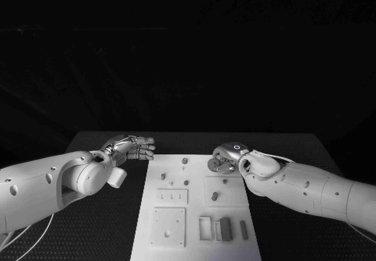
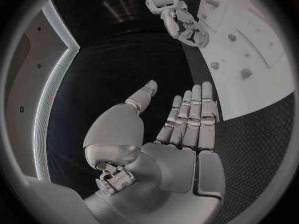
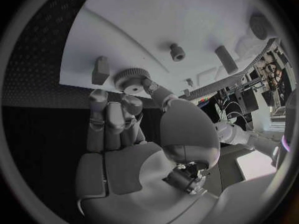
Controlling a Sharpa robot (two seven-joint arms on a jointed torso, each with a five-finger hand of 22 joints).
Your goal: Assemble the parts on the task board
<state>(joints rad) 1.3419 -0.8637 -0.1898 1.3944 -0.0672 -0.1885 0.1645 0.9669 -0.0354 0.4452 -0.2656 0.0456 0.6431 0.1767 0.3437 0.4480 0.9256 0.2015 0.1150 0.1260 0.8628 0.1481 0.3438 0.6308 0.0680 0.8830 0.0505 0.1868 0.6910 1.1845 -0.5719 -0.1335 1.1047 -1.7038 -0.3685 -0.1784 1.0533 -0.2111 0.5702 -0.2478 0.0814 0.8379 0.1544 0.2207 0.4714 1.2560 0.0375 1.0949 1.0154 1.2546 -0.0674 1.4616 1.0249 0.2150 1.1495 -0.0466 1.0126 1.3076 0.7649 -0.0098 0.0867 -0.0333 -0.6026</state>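
The white task board [image 1: 196,215] lies in the middle of the table, with small grey parts on it. My right hand [image 1: 227,159] hovers over the board's far right corner and is about to pinch a small toothed gear [image 3: 132,79] between thumb and fingertips; the gear [image 1: 214,163] is at the board's surface. Close by are a small block [image 3: 100,69], a short peg [image 3: 177,51] and a cylinder [image 3: 224,58]. My left hand [image 1: 131,148] hangs just off the board's far left corner. It holds nothing, its fingers [image 2: 194,115] straight and side by side, thumb apart.
Pegs [image 1: 185,161] [image 1: 163,176] stand on the far half of the board. Nearer me lie two square plates [image 1: 172,196] [image 1: 169,225] and several bars [image 1: 225,228]. Black table [image 1: 102,228] lies on both sides of the board.
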